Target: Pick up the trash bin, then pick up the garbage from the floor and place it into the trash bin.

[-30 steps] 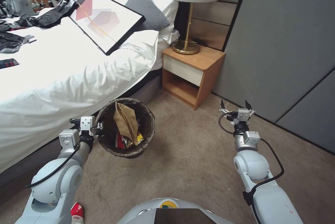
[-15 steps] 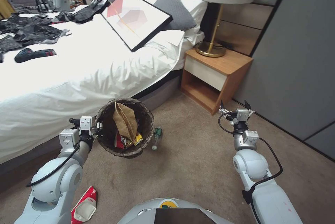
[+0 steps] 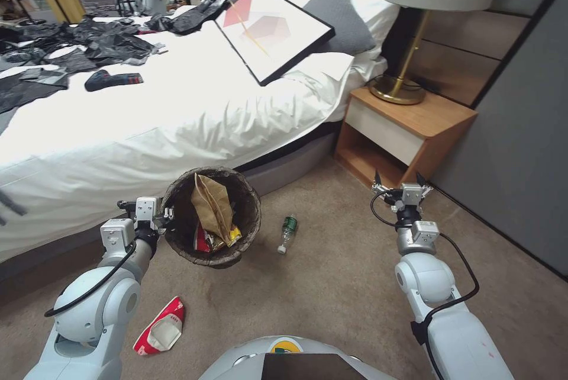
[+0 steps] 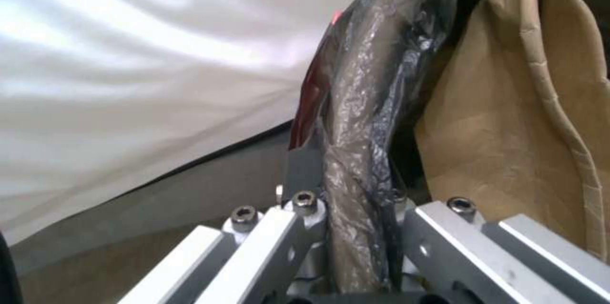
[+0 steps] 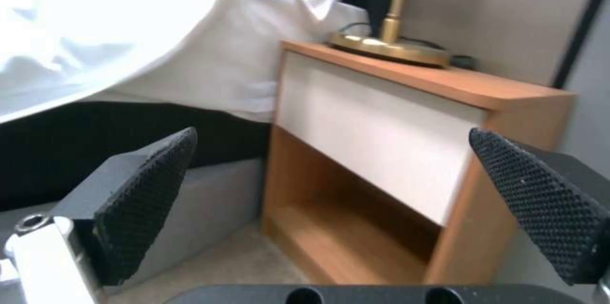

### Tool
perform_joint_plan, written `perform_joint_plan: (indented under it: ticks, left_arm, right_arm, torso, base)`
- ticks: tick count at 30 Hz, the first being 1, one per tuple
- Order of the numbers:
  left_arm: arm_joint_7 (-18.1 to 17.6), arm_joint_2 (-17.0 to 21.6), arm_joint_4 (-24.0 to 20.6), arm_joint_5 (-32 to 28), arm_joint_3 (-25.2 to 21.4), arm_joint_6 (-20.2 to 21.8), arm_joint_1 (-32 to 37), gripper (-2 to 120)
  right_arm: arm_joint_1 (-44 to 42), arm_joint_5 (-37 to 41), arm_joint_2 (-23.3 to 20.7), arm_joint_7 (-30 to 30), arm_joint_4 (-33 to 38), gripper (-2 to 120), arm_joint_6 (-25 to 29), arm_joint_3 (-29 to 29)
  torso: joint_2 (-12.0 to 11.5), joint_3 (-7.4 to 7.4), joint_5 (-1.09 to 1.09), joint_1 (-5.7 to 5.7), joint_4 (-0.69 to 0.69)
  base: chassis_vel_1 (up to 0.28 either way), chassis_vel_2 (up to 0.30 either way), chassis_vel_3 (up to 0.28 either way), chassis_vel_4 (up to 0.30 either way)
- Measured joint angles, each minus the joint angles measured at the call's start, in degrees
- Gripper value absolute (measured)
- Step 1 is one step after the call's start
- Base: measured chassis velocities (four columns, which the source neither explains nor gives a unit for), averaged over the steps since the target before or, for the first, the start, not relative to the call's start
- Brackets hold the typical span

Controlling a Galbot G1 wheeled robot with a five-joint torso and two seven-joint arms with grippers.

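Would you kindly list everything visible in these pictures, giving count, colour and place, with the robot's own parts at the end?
trash bin: one, dark bag over its rim, held above the floor by the bed.
brown paper bag: one, tan, standing in the bin.
wrappers: a few, red and yellow, in the bin's bottom.
bottle: one, clear with green label, lying on the floor beside the bin.
packet: one, red and white, crumpled on the floor.
floor: tan carpet.
bed: one, white sheets.
framed picture: one, black frame, on the bed.
black bags: several, on the bed.
nightstand: one, wood and white, beside the bed.
lamp: one, brass stem, on the nightstand.
left gripper: fingers shut on the bin's rim.
right gripper: fingers open, raised near the nightstand.
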Motion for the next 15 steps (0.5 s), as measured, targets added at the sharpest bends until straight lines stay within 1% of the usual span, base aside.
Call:
perform_joint_plan:
  ticks: [8, 13, 15]
  left_arm:
    - [0.1, 0.1, 0.1, 0.1, 0.2, 0.0, 0.0, 0]
    - [0.1, 0.2, 0.1, 0.1, 0.3, 0.0, 0.0, 0]
    - [0.2, 0.3, 0.1, -0.1, 0.3, 0.0, 0.0, 0]
  right_arm:
    - [-0.3, 0.0, 0.1, 0.3, 0.0, 100, -0.1, 0.0]
    - [-0.9, 0.0, 0.3, 0.4, 0.8, 100, -0.4, -0.1]
    - [-1.3, 0.0, 0.2, 0.6, 1.2, 100, -0.6, -0.1]
  torso:
    - [0.0, 0.00, 0.00, 0.00, 0.01]
    - [0.0, 0.00, 0.00, 0.00, 0.01]
    - [0.0, 0.00, 0.00, 0.00, -0.01]
  base:
    - [0.068, 0.058, 0.065, 0.069]
    - [0.000, 0.000, 0.000, 0.000]
    - [0.000, 0.000, 0.000, 0.000]
